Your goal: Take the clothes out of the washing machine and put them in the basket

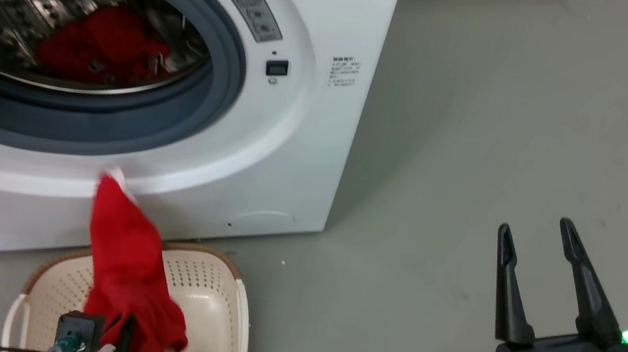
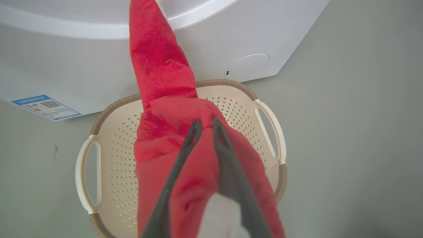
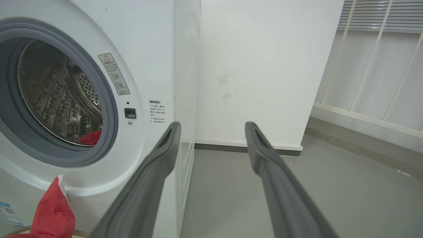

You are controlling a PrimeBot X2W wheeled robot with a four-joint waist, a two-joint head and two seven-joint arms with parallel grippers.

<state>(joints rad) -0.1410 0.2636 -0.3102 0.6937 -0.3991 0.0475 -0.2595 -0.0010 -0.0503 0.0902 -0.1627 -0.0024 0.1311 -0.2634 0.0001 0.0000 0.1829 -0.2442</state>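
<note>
Red garment (image 2: pixel 162 66) hangs from your left gripper (image 2: pixel 205 124), which is closed on a fold of it directly above the basket (image 2: pixel 112 158) on the floor just beside the washing machine (image 1: pixel 307 137), so releasing it should drop it inside. A second red garment (image 1: pixel 101 45) lies in the drum. Your right gripper (image 1: pixel 535 225) is open and holds nothing.

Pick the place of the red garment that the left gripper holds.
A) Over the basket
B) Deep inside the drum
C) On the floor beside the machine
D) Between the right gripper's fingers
A: the left gripper is shut on the red garment, with the basket open right beneath it.
</note>
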